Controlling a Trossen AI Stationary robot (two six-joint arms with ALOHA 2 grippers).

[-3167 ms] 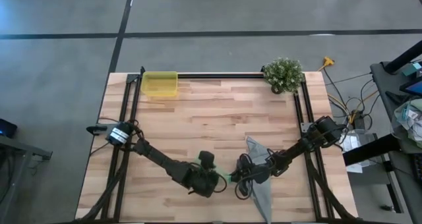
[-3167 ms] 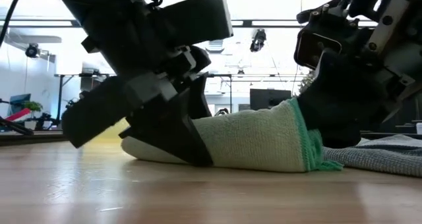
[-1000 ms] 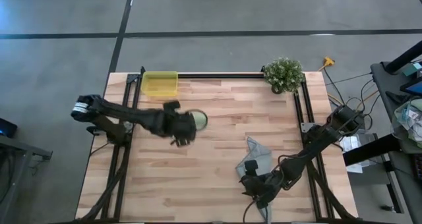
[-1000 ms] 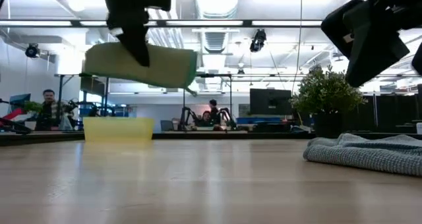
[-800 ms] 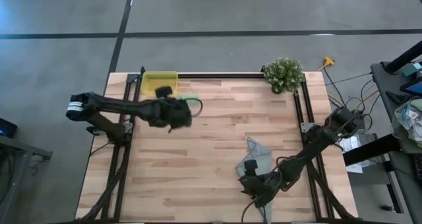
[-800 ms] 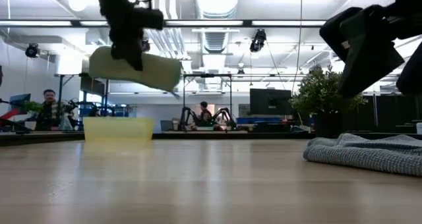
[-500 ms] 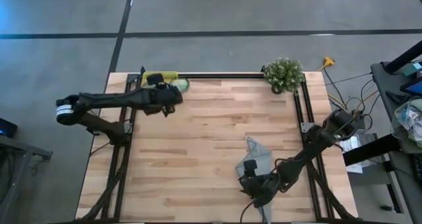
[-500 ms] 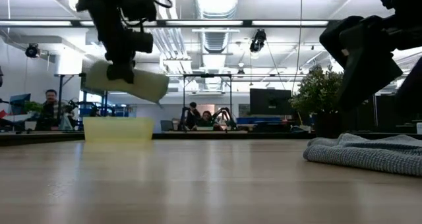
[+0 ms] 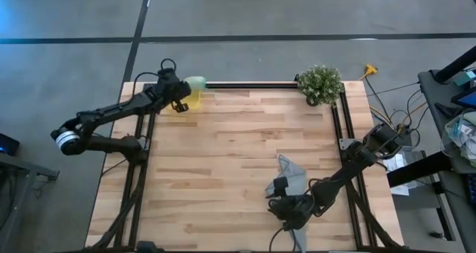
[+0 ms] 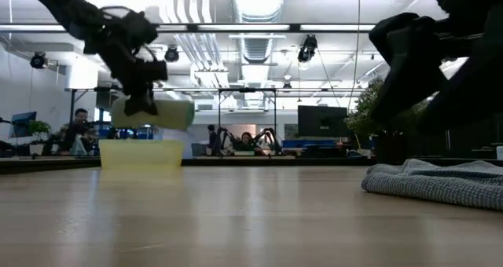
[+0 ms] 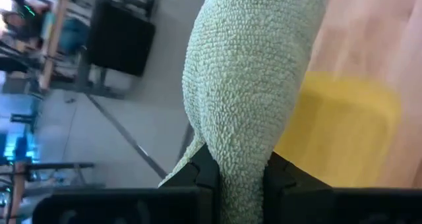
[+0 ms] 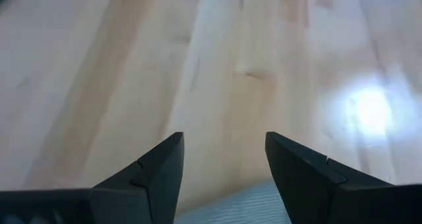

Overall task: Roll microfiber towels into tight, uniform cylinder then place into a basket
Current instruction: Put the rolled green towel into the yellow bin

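Observation:
The light green microfiber towel [image 9: 195, 83], rolled into a cylinder [image 10: 157, 115], hangs just above the translucent yellow basket [image 10: 141, 153] at the table's far left corner. My left gripper [image 9: 181, 95] is shut on it. The grey-blue towel [image 9: 292, 180] lies crumpled on the table near the front right [image 10: 440, 181]. My right gripper [image 9: 287, 206] hovers over that towel's near part, open, with nothing between its fingers [image 12: 224, 165]; only an edge of the cloth [image 12: 244, 201] shows below them. My left gripper pinches the rolled green towel [image 11: 237, 161] between its two fingers [image 11: 204, 174]. The roll is squeezed narrow there and widens beyond the fingertips. In the low view the fingers come down on the roll's left part [image 10: 135, 108] from above. The roll hangs about level, clear of the basket [image 11: 343, 132].
A leafy potted plant [image 9: 320, 83] stands at the far right corner. Black rails [image 9: 253, 85] run along the table's far edge and both sides. Bare wood [image 9: 238, 149] lies between the two arms. People sit in the room behind the table.
My left gripper has swung from the middle of the table toward the far left corner, rising and turning, and has shut on the green roll. The roll has travelled with it, clear of the table, and now hangs over the basket.

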